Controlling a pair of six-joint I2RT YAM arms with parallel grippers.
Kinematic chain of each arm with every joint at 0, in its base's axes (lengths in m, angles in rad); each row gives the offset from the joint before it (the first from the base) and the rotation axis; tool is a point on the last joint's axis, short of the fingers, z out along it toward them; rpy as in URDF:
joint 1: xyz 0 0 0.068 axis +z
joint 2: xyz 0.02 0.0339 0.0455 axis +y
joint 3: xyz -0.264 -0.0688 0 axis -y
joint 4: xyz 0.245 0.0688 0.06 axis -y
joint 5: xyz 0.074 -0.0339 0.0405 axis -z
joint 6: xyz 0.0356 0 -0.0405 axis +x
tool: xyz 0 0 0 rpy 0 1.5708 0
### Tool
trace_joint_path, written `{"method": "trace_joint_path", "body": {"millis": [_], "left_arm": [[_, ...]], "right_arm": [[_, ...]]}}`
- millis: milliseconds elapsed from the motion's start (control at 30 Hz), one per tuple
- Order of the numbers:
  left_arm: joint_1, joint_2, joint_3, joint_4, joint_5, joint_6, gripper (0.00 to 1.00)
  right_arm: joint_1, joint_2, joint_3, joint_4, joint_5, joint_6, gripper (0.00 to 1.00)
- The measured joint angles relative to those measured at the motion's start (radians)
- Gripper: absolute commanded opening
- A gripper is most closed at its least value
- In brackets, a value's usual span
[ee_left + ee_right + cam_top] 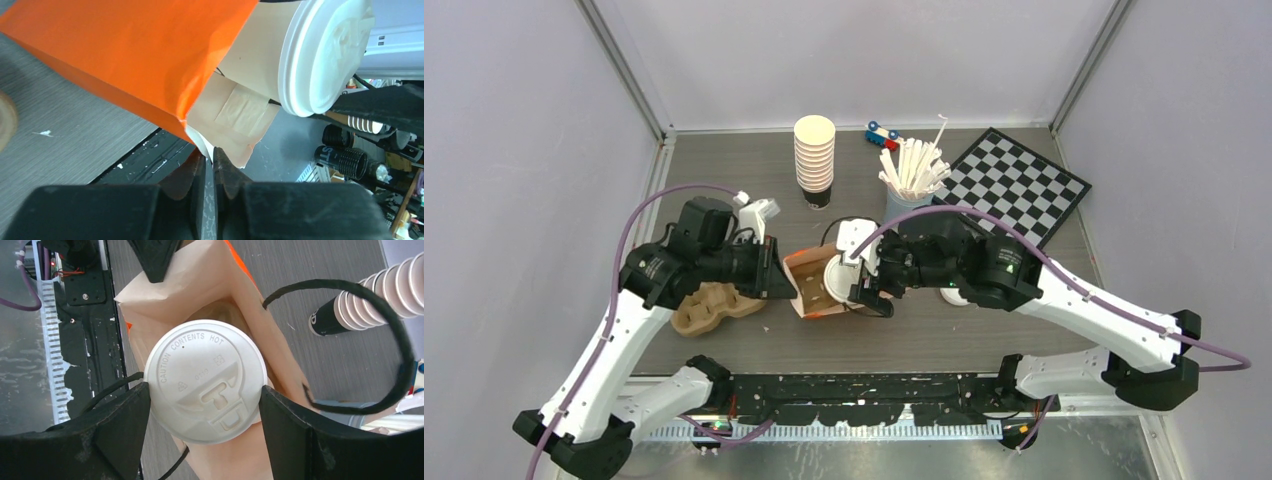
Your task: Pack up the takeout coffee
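Note:
An orange paper bag (809,300) with a kraft inside stands upright mid-table, its mouth facing up. My left gripper (776,270) is shut on the bag's rim; in the left wrist view the fingertips (211,155) pinch the paper edge of the bag (125,55). My right gripper (862,290) is shut on a takeout coffee cup (838,277) at the bag's mouth. In the right wrist view both fingers press the sides of its white sip lid (205,365), with the bag's opening (200,285) behind it. The same lid (325,55) shows in the left wrist view.
A brown pulp cup carrier (709,308) lies under the left arm. At the back stand a stack of lidless cups (814,150), a light-blue cup of white sticks (909,190), a small toy car (882,135) and a checkerboard (1014,185). A small white object (954,297) peeks from under the right arm.

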Motion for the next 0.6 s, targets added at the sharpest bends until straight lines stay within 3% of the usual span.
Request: {"method": "trace_joint_path", "body": {"millis": [100, 333, 600], "left_arm": [[0.031, 0.001, 0.013, -0.013, -0.002, 0.009, 0.19], [0.113, -0.024, 0.014, -0.029, 0.002, -0.012, 0.40], [0.137, -0.043, 0.042, -0.115, 0.008, -0.098, 0.51]], "right_arm": [[0.035, 0.014, -0.008, 0.027, 0.022, -0.008, 0.74], [0.108, 0.056, -0.044, 0.117, 0.075, -0.005, 0.74], [0.136, 0.103, -0.093, 0.203, 0.127, -0.008, 0.74]]}}
